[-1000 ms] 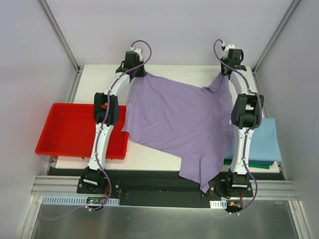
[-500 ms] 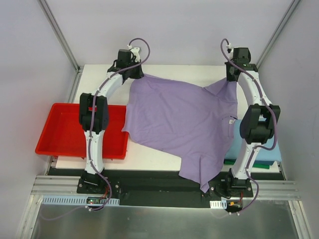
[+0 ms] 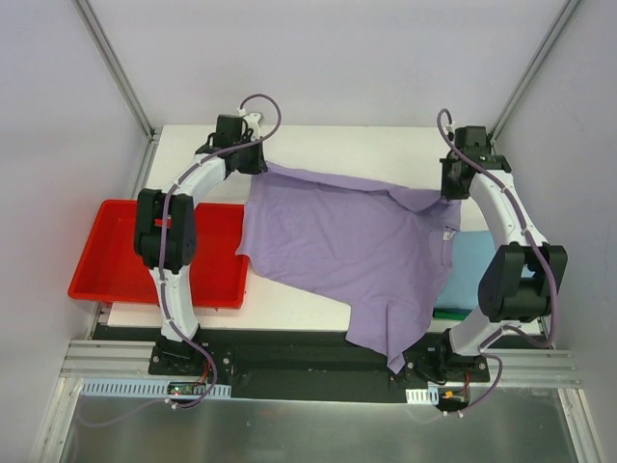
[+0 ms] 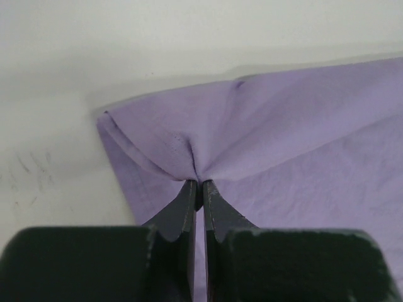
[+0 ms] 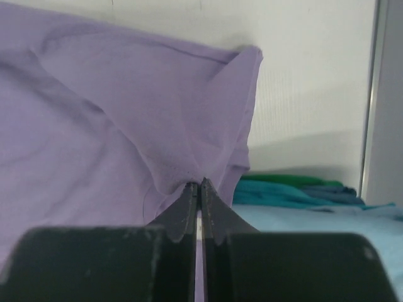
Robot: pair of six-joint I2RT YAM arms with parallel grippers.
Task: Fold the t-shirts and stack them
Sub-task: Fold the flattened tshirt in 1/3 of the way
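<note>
A lavender t-shirt (image 3: 347, 241) lies spread over the white table (image 3: 337, 140), and its lower part hangs over the near edge. My left gripper (image 3: 258, 166) is shut on the shirt's far left corner (image 4: 189, 157). Over at the far right, my right gripper (image 3: 449, 188) is shut on the shirt's other corner (image 5: 189, 145). Between the two grippers the far edge of the cloth is pulled taut. A light blue t-shirt (image 3: 470, 270) lies at the right, partly under the lavender one, with a dark green t-shirt (image 3: 463, 313) beneath it. Both show in the right wrist view, light blue (image 5: 315, 217) and green (image 5: 283, 179).
A red tray (image 3: 116, 256) sits at the table's left edge, beside my left arm. Metal frame posts (image 3: 116, 68) rise at the back corners. A grey wall (image 5: 390, 94) closes the right side.
Both grippers have moved outward and toward the near side with the lavender shirt's corners, so the far edge has stretched wider and come nearer. The right arm's elbow has swung out to the right.
</note>
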